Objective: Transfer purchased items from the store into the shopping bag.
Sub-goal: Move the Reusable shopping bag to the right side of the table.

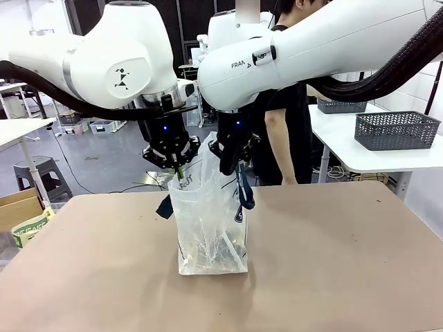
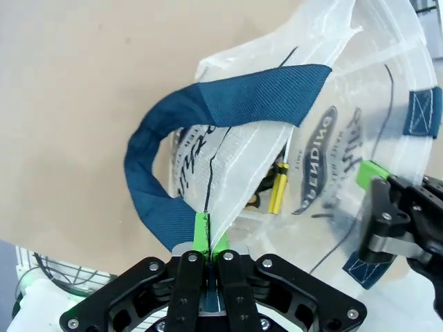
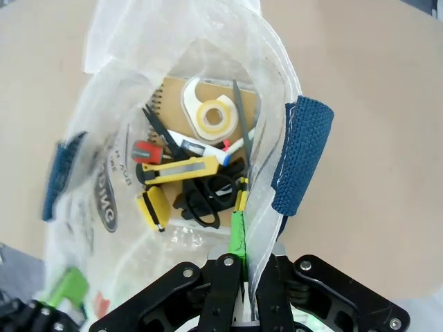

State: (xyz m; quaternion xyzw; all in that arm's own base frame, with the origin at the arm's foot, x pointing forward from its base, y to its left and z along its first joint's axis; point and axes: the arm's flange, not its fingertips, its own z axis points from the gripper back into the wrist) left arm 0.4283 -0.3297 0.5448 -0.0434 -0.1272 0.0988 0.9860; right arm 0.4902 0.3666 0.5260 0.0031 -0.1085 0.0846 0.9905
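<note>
Front view: the shopping bag (image 1: 208, 221) stands upright about mid tabletop (image 1: 346, 270), bottom resting on the surface. Both arms come down onto its top edge. The left arm (image 1: 118, 62) has the left jaws on the rim at picture left, and the right arm (image 1: 332, 41) has the right jaws on the opposite rim. A navy handle (image 1: 243, 194) droops down below the right jaws. A person (image 1: 284, 117) stands at the far side, and there are grey mesh baskets (image 1: 396, 130) on a white table behind.

Left wrist view: the left jaws are pinched fully together on a thin fold of the bag's plastic rim, green pads (image 2: 201, 235) flat against it. The other navy handle (image 2: 208, 111) loops just above that spot. The oval logo (image 2: 320, 160) shows through the plastic, and the right jaws clamp the far rim.

Right wrist view: the right jaws are closed tight on the bag's edge too, holding the mouth open. Inside you can see a tape roll (image 3: 211, 116), black scissors (image 3: 206, 199), a yellow utility knife (image 3: 176, 170) and a brown spiral notebook (image 3: 173, 93).
</note>
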